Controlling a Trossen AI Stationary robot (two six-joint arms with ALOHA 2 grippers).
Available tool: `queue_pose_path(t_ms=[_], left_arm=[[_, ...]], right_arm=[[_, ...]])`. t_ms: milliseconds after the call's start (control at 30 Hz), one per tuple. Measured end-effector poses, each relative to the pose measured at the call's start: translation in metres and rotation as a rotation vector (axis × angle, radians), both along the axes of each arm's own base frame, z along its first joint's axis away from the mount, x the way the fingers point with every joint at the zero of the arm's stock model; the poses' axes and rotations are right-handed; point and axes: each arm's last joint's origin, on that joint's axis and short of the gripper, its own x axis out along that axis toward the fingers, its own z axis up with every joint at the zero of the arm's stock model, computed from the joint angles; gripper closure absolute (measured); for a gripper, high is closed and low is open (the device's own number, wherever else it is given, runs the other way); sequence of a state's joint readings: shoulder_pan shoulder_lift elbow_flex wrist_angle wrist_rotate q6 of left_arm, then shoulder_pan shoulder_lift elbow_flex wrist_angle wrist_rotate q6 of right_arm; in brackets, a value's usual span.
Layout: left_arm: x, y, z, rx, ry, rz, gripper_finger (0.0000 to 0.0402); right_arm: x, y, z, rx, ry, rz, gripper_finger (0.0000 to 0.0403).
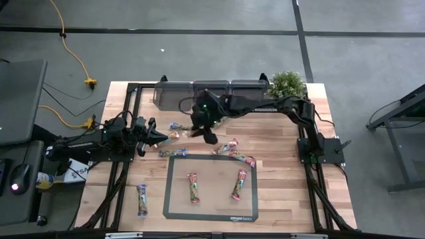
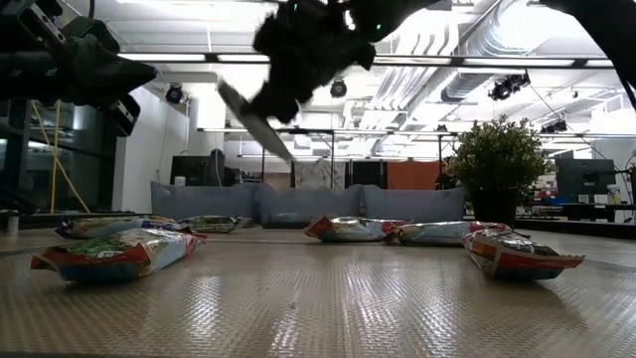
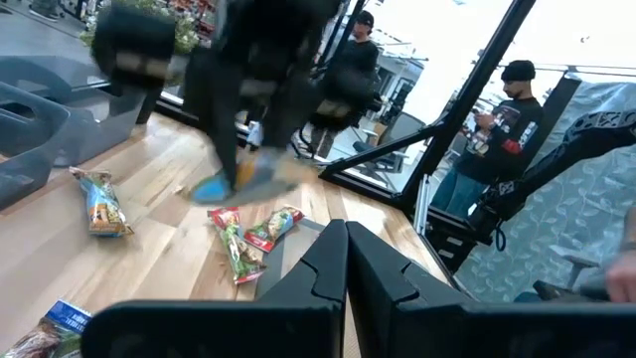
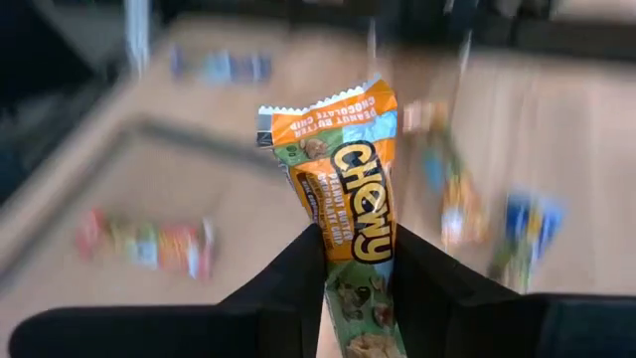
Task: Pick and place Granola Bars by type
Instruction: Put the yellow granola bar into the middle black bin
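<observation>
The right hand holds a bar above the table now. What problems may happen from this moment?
1. The right hand pinches the orange bar around its middle, so both ends of the wrapper stick out free. It may slip or swing while being carried.
2. The left hand waits close beside the right one over the table, so the arms may bump.
3. Loose bars lie right under the path; a low move might push them.

Orange Chewy bar (image 4: 350, 189) held aloft; others (image 1: 192, 186) apparently lie flat.
</observation>
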State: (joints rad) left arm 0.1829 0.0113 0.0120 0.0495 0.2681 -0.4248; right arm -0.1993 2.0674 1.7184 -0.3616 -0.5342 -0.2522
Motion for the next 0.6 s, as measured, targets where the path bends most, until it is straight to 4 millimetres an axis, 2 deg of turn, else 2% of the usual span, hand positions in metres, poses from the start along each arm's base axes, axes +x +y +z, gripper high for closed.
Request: queue_pose_path(t_ms=[167,333,600], left_arm=[[0.000,0.000,0.000,0.000,-0.001,0.000,0.0401],[0.000,0.000,0.000,0.000,0.000,-0.001,0.0401],[0.000,0.000,0.000,0.000,0.000,-0.001,0.0401]], right_arm=[[0.011,0.001,0.026,0.081,-0.207,-0.049,0.0314],[0.013,-0.001,0.052,0.148,-0.380,-0.078,0.0314],[0.014,-0.004,0.070,0.212,-0.522,-0.102,0.0314]])
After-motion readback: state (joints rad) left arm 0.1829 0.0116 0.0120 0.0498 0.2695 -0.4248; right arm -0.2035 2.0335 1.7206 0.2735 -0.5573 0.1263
